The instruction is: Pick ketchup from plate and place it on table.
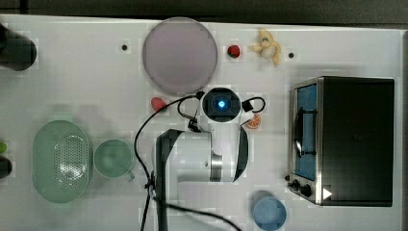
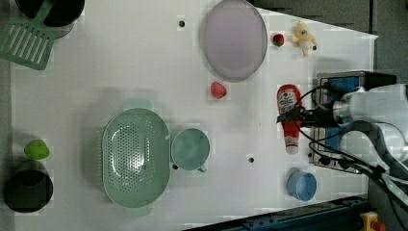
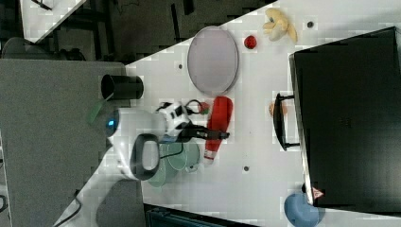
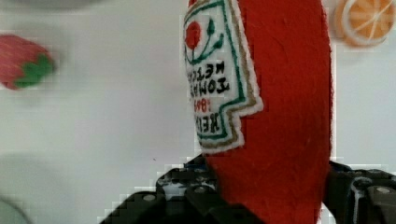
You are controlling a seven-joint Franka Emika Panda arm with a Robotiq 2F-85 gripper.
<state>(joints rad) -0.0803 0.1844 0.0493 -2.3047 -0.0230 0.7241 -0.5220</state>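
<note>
The robot holds the red bottle.

The gripper (image 2: 292, 115) squeezes the ketchup (image 2: 289, 115) around its middle, at the right of the left view, over the white table (image 2: 120, 72). The round grey plate (image 2: 233, 38) sits bare at the top of the left view, apart from the bottle. A strawberry (image 2: 218, 90) lies just below the plate.

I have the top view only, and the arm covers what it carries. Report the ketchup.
Observer: In the left view the gripper holds the ketchup clamped at mid-body.
Operator: Give its position against the plate.
Observer: The ketchup is clear of the plate and over the white table, near the toaster oven.
Operator: Name what is close by.
Observer: The wrist view shows a strawberry and an orange slice on the table.
</note>
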